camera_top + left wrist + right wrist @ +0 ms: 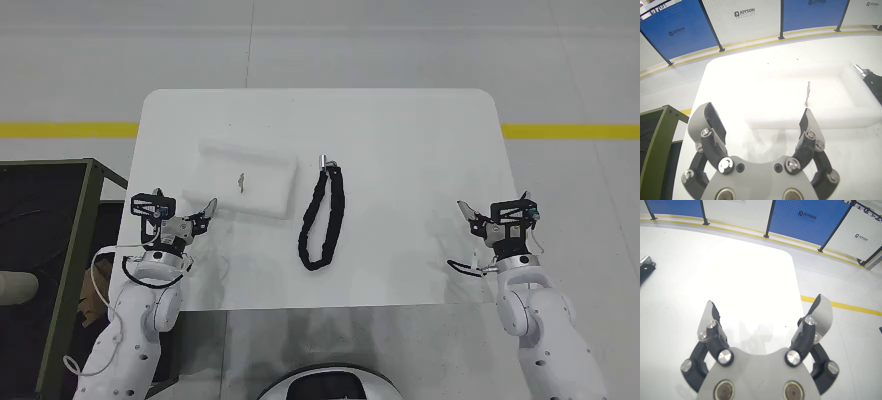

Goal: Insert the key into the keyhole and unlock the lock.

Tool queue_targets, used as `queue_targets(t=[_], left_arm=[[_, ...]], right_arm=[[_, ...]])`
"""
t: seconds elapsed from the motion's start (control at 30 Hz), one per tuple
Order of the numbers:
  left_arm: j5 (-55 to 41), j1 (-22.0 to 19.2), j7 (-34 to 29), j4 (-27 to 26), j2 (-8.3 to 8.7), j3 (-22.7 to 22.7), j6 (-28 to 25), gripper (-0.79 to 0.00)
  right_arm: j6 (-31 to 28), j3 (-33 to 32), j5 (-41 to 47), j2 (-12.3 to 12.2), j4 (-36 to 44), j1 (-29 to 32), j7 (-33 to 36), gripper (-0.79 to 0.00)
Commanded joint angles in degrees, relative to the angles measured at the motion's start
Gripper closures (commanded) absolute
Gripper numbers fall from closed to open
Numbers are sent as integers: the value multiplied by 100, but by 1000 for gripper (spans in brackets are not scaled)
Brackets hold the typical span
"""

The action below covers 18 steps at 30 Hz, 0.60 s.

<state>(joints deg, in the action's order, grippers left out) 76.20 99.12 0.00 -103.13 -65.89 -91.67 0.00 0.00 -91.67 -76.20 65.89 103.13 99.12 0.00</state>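
item one: white table (400,130), rounded corners, seen from above. item two: white foam pad (270,165), rectangular with a raised rim, lying on the table's left half, slightly askew to the table's edges. item three: key (241,181), small, metal, at about the middle of the pad; in the left wrist view the key (807,92) appears to stand on end out of the pad's sunken surface, a little tilted. item four: lock (322,215), a black sleeved chain folded into a long narrow loop, flat on the table just beside the pad's right edge, apart from the key; its silver metal end (323,162) points to the table's far side, and the keyhole cannot be made out. the same lock (872,79) shows past the pad's corner in the left wrist view, and the lock (645,273) sits far off in the right wrist view. item five: left gripper (200,232), near the table's left front, fingers spread wide and holding nothing, aimed at the pad's near edge; left gripper (757,108) hangs short of the key. item six: right gripper (463,238), near the table's right front edge, well apart from the lock, fingers likewise spread and bare; right gripper (764,298) over bare tabletop. item seven: green frame (60,260) beside the table's left. item eight: yellow line (60,129) on the floor beyond.
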Motion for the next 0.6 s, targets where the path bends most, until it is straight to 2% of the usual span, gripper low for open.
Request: queue_targets(t=[0.0, 0.1, 0.17, 0.23, 0.33, 0.4, 0.43, 0.5, 0.57], left_arm=[[60, -5, -63, 6, 5, 2, -62, -785], [-97, -104, -511, -162, 15, -79, -276, -785], [-477, -147, -1086, -499, 36, -239, -611, -785], [-961, -220, -1925, -900, 70, -531, -889, -785], [-1958, -498, -3661, -1430, 141, -951, -1318, -785], [-2646, -821, -4803, -1672, 192, -1188, -1343, -785], [-2893, -1040, -5537, -1738, 225, -1267, -1191, -785], [-3382, -1646, -6837, -1762, 294, -1287, -946, -785], [-3498, -2423, -8062, -1536, 371, -1063, -722, -785]], right_arm=[[0, 0, 0, 0, 0, 0, 0, -785], [0, 0, 0, 0, 0, 0, 0, -785], [0, 0, 0, 0, 0, 0, 0, -785], [0, 0, 0, 0, 0, 0, 0, -785], [0, 0, 0, 0, 0, 0, 0, -785], [0, 0, 0, 0, 0, 0, 0, -785], [0, 0, 0, 0, 0, 0, 0, -785], [0, 0, 0, 0, 0, 0, 0, -785], [0, 0, 0, 0, 0, 0, 0, -785]])
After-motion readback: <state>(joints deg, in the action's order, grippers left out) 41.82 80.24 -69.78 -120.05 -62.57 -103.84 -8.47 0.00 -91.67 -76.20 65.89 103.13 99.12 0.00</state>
